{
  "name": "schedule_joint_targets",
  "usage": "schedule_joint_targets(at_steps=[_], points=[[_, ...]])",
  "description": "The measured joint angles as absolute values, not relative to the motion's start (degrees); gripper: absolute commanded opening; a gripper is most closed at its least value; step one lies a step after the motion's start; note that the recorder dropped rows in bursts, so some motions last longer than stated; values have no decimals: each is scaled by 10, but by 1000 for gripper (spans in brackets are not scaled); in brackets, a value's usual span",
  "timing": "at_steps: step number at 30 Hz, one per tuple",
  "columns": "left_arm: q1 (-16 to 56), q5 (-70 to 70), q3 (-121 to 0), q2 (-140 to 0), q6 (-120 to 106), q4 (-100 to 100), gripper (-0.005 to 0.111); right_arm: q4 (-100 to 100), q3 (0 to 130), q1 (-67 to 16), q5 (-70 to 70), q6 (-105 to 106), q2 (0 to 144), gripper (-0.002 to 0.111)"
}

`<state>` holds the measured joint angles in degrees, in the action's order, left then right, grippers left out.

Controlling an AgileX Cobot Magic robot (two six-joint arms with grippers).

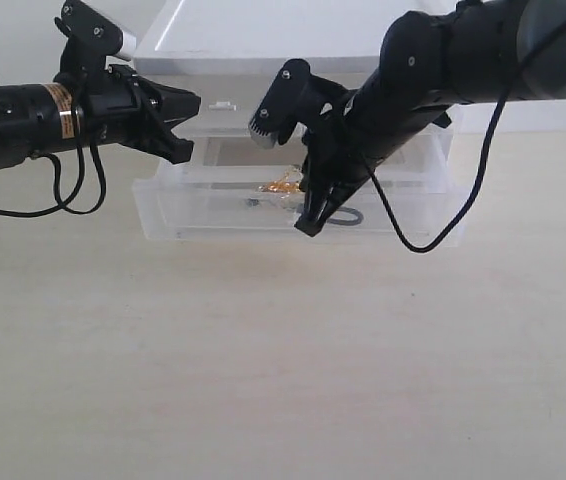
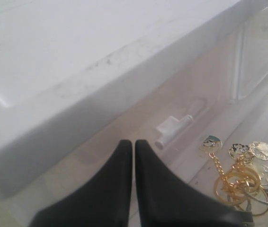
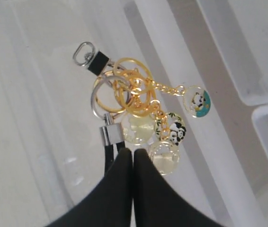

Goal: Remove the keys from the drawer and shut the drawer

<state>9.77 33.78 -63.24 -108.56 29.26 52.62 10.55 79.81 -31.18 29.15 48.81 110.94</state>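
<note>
Beige tabletop (image 1: pixel 263 380) carries the white plastic cabinet (image 1: pixel 293 30) at its back. The wide translucent drawer (image 1: pixel 213 215) is pulled well out, so what lies inside can be reached from above. The right arm slants down into that opening. The right gripper (image 1: pixel 309 222) has its jaws pressed together, tips right at the keys (image 3: pixel 138 109), which lie on the drawer floor near its middle. The left gripper (image 2: pixel 133 146), jaws also pressed together and holding nothing, hovers over the drawer's left part close to the cabinet front, near a small white tab handle (image 2: pixel 173 128). It is probably parked there to push the drawer shut once the keys are out. The thin black strap (image 3: pixel 108 158) runs alongside one right finger. I cannot tell whether it is caught between the jaws, and the keys do not look lifted. Closing has to wait until the right arm is clear of the drawer.
</note>
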Motion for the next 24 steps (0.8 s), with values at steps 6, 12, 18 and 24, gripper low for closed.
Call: schedule_joint_targets(at_steps=[6,12,18,24], points=[[98,339,-632,-1086,295,526,4,86,791,-328,334,460,1090,0],[98,340,-632,-1086,295,525,4,-62,810,-332,342,334,1078,2],[98,340,-632,-1086,299,525,4,-109,877,-332,409,272,1071,34],[98,340,-632,-1086,299,525,4,-69,916,-332,519,331,1068,43]])
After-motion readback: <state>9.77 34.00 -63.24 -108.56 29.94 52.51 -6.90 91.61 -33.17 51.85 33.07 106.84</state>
